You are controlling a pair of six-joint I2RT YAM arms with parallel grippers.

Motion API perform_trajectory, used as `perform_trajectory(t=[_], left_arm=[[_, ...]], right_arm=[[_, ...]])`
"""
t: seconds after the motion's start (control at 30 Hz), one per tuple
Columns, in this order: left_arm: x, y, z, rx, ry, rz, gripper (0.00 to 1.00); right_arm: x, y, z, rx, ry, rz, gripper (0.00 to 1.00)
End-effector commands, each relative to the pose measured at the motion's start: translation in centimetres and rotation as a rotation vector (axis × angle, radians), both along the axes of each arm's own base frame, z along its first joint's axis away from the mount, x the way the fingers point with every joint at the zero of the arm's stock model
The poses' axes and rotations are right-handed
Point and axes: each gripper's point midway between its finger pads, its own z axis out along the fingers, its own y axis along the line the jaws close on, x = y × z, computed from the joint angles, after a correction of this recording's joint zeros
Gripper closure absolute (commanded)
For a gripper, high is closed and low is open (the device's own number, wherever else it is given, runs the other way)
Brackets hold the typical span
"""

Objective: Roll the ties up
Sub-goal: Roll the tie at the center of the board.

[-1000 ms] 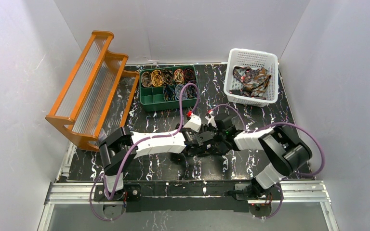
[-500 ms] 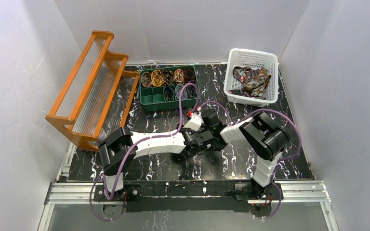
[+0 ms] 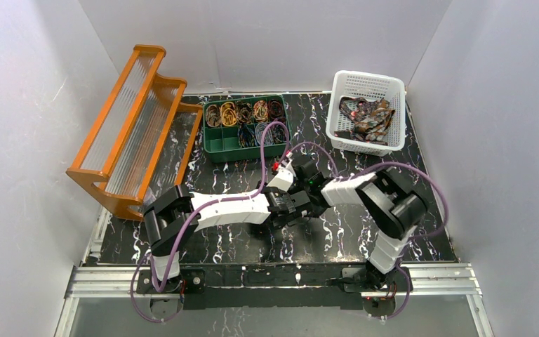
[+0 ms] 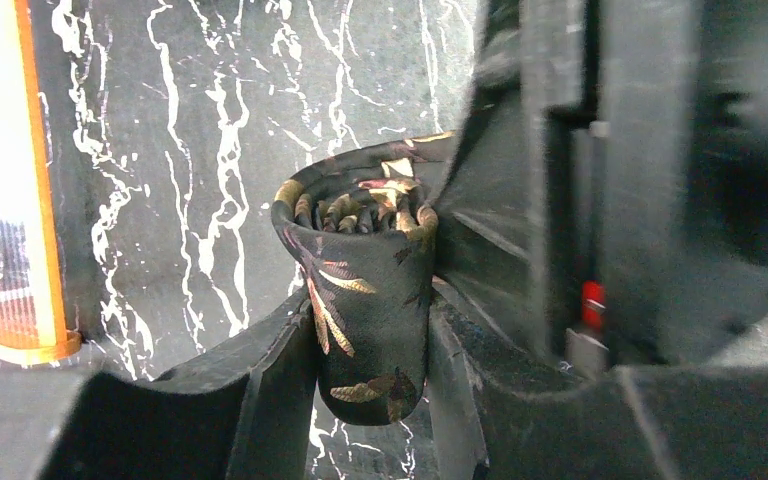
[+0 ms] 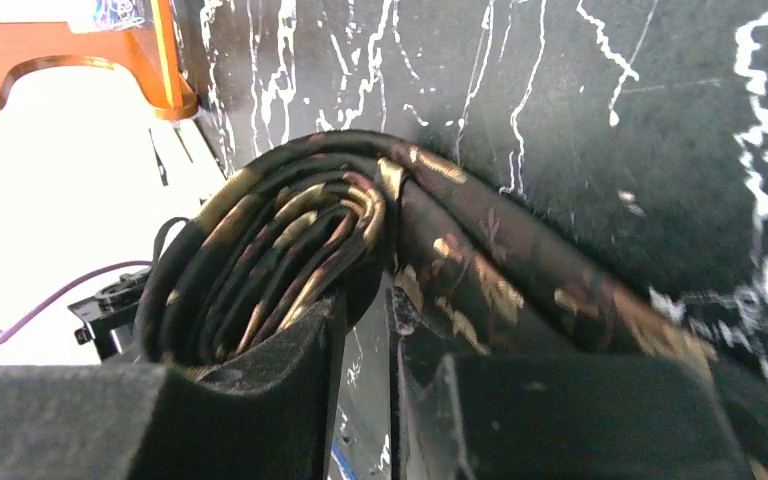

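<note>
A dark tie with gold leaf patterns is wound into a tight coil (image 4: 365, 290). My left gripper (image 4: 370, 385) is shut on this coil, one finger on each side, and holds it above the black marbled table. In the right wrist view the same coil (image 5: 270, 250) shows its spiral end. A loose tail (image 5: 550, 300) runs off to the right over one finger. My right gripper (image 5: 365, 320) is closed to a narrow slit, its tips holding nothing, next to where the tail leaves the coil. From above, the left gripper (image 3: 293, 205) and the right gripper (image 3: 307, 188) meet mid-table and hide the tie.
A green divided tray (image 3: 226, 149) at the back holds several rolled ties. A white basket (image 3: 338, 112) at the back right holds loose ties (image 3: 368, 118). An orange rack (image 3: 137, 130) stands at the left. Purple cables loop over both arms.
The right arm has folded in and swung left, bringing its gripper closer against the left gripper. The left arm has stayed put with the coil in its grip.
</note>
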Motion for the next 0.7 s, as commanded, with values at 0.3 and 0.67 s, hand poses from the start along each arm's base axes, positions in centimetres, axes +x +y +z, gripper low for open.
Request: perform_trajectory(t=[0.3,0.67], left_arm=[[0.5,-0.8,0.8,-0.056,-0.037,0.011,0.61],[0.7,-4.2,-0.9,-0.076,0.03,-0.021,0.51]], right_arm=[[2.5,-10.6,0.5,-0.284,-0.132,-0.306,0.65],[1.8,-13.7,1.3,-0.349,-0.173,-0.295,0.62]])
